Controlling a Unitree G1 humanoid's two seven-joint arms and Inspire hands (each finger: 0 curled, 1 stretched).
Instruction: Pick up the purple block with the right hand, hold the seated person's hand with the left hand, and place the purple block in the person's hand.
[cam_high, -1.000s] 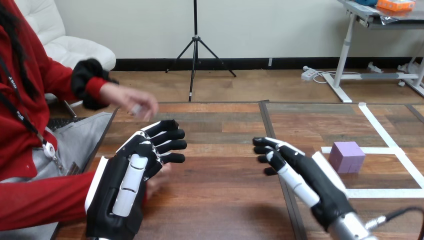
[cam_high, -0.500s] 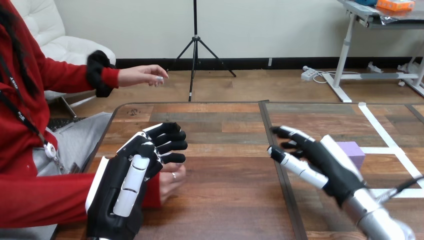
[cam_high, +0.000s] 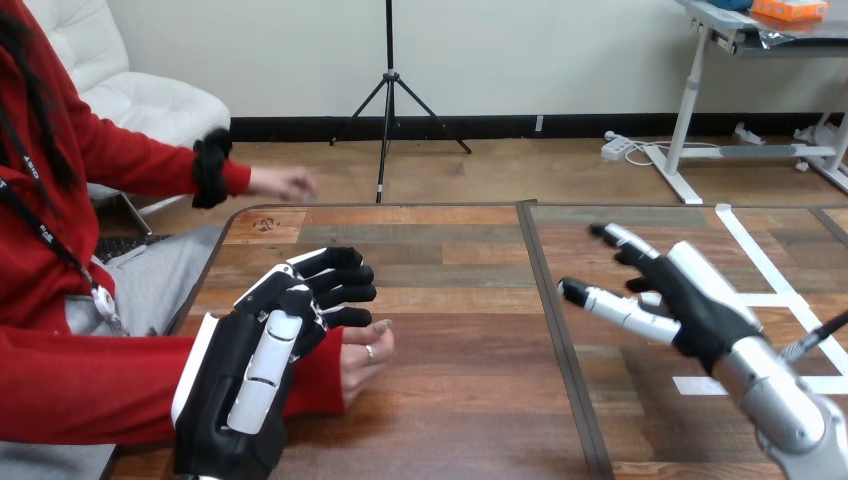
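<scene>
Two slack hands: right hand (cam_high: 695, 300) splayed mid-right, left hand (cam_high: 250, 370) loose beside the person's hand (cam_high: 362, 352). Straddle the purple block squarely before clenching.

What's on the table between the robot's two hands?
In the head view, the person's hand on the table rests right beside the left hand; from there to the right hand the table is bare.

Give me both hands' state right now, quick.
Left hand: open, fingers relaxed, beside the person's hand, not curled round it.
Right hand: open, fingers spread.
</scene>
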